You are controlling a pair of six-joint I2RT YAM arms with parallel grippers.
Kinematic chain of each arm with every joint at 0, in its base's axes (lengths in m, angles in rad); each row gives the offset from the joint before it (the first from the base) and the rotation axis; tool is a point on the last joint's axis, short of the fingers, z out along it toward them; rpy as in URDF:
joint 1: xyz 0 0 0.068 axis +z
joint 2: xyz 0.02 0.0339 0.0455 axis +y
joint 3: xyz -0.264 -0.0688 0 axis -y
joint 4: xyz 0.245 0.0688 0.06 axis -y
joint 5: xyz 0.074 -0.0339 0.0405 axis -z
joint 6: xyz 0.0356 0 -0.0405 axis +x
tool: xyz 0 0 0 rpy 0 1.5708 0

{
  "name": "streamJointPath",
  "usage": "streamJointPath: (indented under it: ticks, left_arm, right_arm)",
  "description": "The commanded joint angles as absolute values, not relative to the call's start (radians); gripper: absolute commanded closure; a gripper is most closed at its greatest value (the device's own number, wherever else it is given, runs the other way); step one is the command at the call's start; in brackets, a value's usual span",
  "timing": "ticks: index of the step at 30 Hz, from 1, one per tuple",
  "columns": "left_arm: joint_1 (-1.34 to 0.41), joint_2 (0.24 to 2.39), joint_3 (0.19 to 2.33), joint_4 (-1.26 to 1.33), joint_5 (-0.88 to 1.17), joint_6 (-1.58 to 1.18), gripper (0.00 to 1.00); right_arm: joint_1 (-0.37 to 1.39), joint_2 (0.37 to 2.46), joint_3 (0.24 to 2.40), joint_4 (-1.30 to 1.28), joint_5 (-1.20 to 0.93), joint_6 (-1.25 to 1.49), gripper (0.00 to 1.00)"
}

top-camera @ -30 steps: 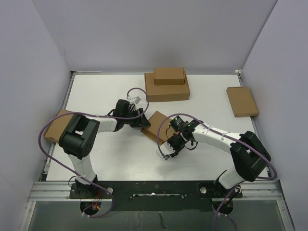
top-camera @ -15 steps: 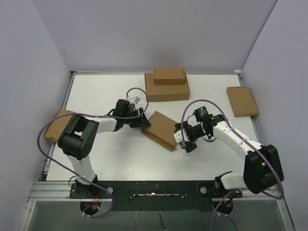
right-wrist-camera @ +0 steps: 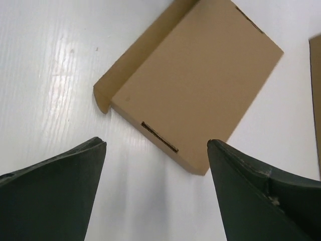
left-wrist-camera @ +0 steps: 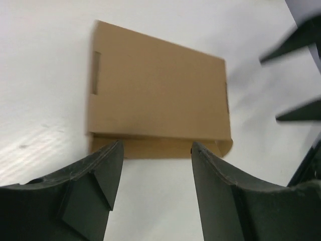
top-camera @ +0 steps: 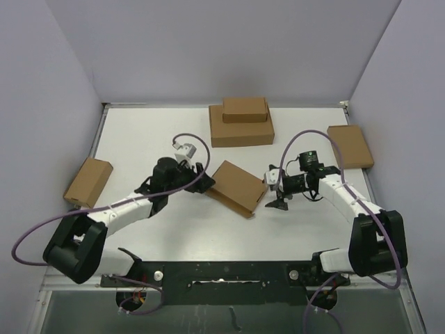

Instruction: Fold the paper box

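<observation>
Both pairs stand apart and empty: left fingers (left-wrist-camera: 95,175) and right fingers (right-wrist-camera: 55,175) flank the paper box (top-camera: 238,186), gripping nothing. It lies flat midway across the surface (top-camera: 174,229), seemingly folded shut; one long-edge lip may need tucking.

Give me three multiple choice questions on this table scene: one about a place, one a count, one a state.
1. Where is the paper box? A) mid-table B) atop another box C) off the table
2. How many cardboard boxes show from above? A) three B) five C) seven
3. The right fingers are: A) shut on the box B) open, holding nothing C) out of view
Answers: 1 A, it lies flat at the centre; 2 B, the paper box, a rear stack of two, a left box, a right box; 3 B, a wide gap parts them.
</observation>
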State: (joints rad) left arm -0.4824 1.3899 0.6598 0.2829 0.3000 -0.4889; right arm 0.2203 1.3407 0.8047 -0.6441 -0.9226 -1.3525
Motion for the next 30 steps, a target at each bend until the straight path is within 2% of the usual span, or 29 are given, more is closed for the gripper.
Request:
streamJointPath:
  ticks: [1, 4, 7, 11, 15, 24, 30]
  left_arm:
    - [-0.693, 1.277, 0.496, 0.526, 0.218, -0.326, 0.46]
    - [-0.835, 1.258, 0.384, 0.702, 0.162, -0.226, 0.48]
    - [-0.969, 1.297, 0.312, 0.89, 0.068, -0.119, 0.49]
    - [-1.139, 1.434, 0.34, 1.007, -0.052, 0.074, 0.49]
    - [-1.196, 1.61, 0.386, 1.176, -0.102, 0.165, 0.5]
    - [-1.204, 1.736, 0.519, 1.089, -0.107, 0.116, 0.52]
    - [-1.201, 1.729, 0.534, 1.003, -0.149, 0.038, 0.55]
  right_arm:
    - [0.096, 1.384, 0.876, -0.53, -1.143, -1.001, 0.16]
    - [0.032, 1.449, 0.92, -0.436, -1.169, -0.683, 0.18]
    - [-0.001, 1.545, 0.977, -0.407, -1.158, -0.49, 0.19]
    - [-0.003, 1.666, 1.022, -0.395, -1.106, -0.37, 0.2]
    - [-0.004, 1.733, 1.028, -0.354, -1.052, -0.3, 0.21]
    - [-0.005, 1.846, 1.068, -0.386, -1.031, -0.236, 0.25]
    - [-0.003, 1.917, 1.112, -0.453, -1.06, -0.235, 0.41]
